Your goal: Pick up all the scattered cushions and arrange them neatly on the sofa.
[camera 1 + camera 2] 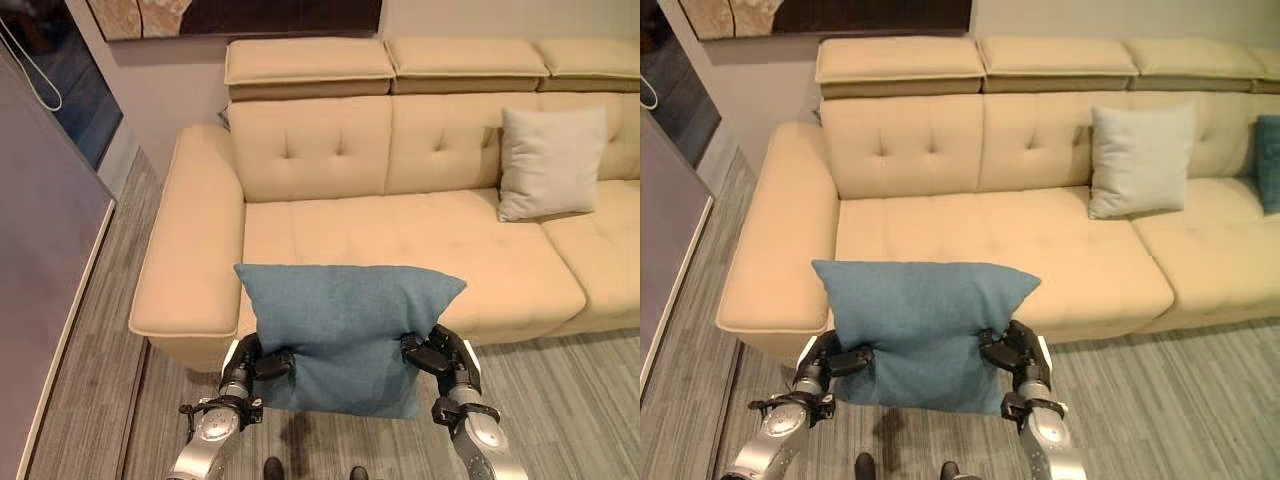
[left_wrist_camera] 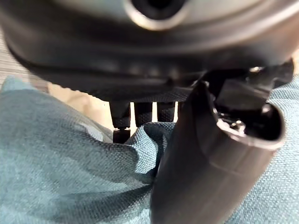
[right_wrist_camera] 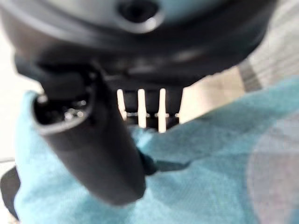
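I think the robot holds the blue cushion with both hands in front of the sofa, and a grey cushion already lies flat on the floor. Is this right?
Not quite. The grey cushion leans against the sofa backrest, on the seat, as the left eye view shows. The rest holds: left hand and right hand grip the blue cushion before the sofa.

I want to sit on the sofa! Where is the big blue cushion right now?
The blue fabric cushion hangs in front of the beige sofa near its armrest end, pinched by the left hand and right hand.
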Controlling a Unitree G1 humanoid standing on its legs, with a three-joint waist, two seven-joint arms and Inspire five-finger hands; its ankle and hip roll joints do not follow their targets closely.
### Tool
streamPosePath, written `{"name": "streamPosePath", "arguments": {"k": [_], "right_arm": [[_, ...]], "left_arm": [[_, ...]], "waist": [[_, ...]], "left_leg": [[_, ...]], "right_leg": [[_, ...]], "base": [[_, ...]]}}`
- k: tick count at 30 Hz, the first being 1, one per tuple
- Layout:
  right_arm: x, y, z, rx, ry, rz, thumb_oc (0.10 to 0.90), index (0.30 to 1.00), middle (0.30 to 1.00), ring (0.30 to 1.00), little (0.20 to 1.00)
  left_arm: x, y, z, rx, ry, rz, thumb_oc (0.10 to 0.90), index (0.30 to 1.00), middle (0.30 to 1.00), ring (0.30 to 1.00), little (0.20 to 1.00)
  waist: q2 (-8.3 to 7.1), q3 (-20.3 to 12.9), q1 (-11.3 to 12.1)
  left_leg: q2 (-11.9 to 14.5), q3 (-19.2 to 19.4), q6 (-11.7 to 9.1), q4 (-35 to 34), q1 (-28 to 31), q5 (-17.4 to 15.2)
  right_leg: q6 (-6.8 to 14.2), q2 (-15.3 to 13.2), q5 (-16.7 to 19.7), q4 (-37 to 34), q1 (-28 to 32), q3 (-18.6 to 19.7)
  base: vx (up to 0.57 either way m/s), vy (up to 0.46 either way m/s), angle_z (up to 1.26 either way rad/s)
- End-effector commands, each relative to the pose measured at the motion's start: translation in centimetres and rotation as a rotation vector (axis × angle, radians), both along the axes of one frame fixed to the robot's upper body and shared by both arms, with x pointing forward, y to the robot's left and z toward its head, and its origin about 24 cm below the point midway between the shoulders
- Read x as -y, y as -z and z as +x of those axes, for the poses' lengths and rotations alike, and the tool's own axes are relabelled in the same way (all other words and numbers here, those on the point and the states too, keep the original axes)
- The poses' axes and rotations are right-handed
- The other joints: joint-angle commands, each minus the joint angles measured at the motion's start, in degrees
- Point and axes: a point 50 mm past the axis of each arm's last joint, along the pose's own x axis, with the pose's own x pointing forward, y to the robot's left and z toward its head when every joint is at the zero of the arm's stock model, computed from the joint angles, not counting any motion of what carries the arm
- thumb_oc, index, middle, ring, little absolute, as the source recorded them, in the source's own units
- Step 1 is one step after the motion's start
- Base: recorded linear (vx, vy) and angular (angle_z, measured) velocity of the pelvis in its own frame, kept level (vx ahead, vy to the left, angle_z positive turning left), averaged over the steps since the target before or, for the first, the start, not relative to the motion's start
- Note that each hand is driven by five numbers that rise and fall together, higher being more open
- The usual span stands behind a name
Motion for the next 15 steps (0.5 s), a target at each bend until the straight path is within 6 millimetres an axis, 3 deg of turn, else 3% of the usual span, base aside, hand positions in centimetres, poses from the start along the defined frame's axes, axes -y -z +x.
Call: {"name": "streamPosePath", "arguments": {"k": [1, 4, 5, 7, 11, 12, 13, 15], "right_arm": [[0.0, -5.7, 2.9, 0.297, -0.061, -0.069, 0.400, 0.300, 0.300, 0.300, 0.300], [0.0, -6.0, 3.1, 0.308, -0.059, -0.078, 0.400, 0.300, 0.300, 0.300, 0.300], [0.0, -6.2, 3.1, 0.315, -0.053, -0.081, 0.400, 0.300, 0.300, 0.300, 0.300], [-0.1, -6.3, 3.3, 0.315, -0.045, -0.089, 0.400, 0.300, 0.300, 0.300, 0.300], [-0.6, -6.4, 3.4, 0.326, -0.057, -0.080, 0.400, 0.300, 0.300, 0.300, 0.300], [-1.1, -6.6, 3.7, 0.334, -0.078, -0.072, 0.400, 0.300, 0.300, 0.300, 0.300], [-2.0, -7.1, 4.0, 0.358, -0.113, -0.059, 0.400, 0.300, 0.300, 0.300, 0.300], [-2.3, -7.2, 4.1, 0.364, -0.125, -0.059, 0.400, 0.300, 0.300, 0.300, 0.300]], "left_arm": [[2.2, -3.7, 3.4, 0.216, 0.082, -0.064, 0.400, 0.300, 0.300, 0.300, 0.300], [2.8, -3.9, 3.5, 0.225, 0.095, -0.074, 0.400, 0.300, 0.300, 0.300, 0.300], [3.1, -3.9, 3.5, 0.222, 0.108, -0.070, 0.400, 0.300, 0.300, 0.300, 0.300], [3.2, -4.0, 3.6, 0.223, 0.122, -0.053, 0.400, 0.300, 0.300, 0.300, 0.300], [3.3, -3.7, 3.4, 0.215, 0.136, -0.049, 0.400, 0.300, 0.300, 0.300, 0.300], [3.0, -3.6, 3.3, 0.207, 0.134, -0.041, 0.400, 0.300, 0.300, 0.300, 0.300], [2.6, -3.7, 3.2, 0.216, 0.133, -0.036, 0.400, 0.300, 0.300, 0.300, 0.300], [2.4, -3.8, 3.1, 0.218, 0.128, -0.032, 0.400, 0.300, 0.300, 0.300, 0.300]], "waist": [[-0.55, 0.06, -0.72], [-1.25, 1.26, -0.20], [-1.70, 1.12, 0.19], [-1.67, 1.78, 1.11], [-1.61, 1.60, 1.59], [-1.62, 1.60, 1.93], [-1.25, 1.97, 3.17], [-1.17, 2.36, 3.52]], "left_leg": [[2.64, -0.40, -3.12, 8.48, 1.28, -6.83], [0.40, -3.16, -2.35, 11.50, -2.05, -8.23], [-2.71, -5.37, -2.00, 10.95, -5.14, -8.82], [-5.76, -7.03, -1.88, 10.18, -9.20, -6.92], [-6.29, -6.98, -0.60, 8.35, -6.80, -7.16], [-6.19, -6.06, 0.07, 7.48, -5.44, -7.62], [-6.53, -4.28, 2.00, 7.26, -3.82, -8.81], [-6.61, -3.62, 2.78, 7.43, -3.34, -9.26]], "right_leg": [[2.28, 0.19, 2.45, -6.16, 3.47, 1.15], [2.16, -0.50, 2.61, -6.28, 3.49, 2.12], [2.36, -0.81, 2.59, -6.37, 3.76, 2.85], [2.41, -0.18, 2.23, -5.47, 3.86, 4.08], [2.75, -0.09, 0.49, -3.19, 4.36, 6.26], [3.48, -0.57, 0.21, -1.36, 3.95, 7.43], [4.93, -2.24, 0.41, 3.38, 2.64, 8.18], [5.52, -2.74, 1.02, 6.54, 1.35, 8.65]], "base": [[0.05, -0.071, -0.20], [0.01, 0.002, -0.35], [0.09, 0.040, -0.37], [0.11, 0.067, -0.10], [0.16, 0.115, -0.63], [0.24, 0.314, -0.86], [0.20, 0.284, -0.83], [0.09, 0.164, -1.01]]}}
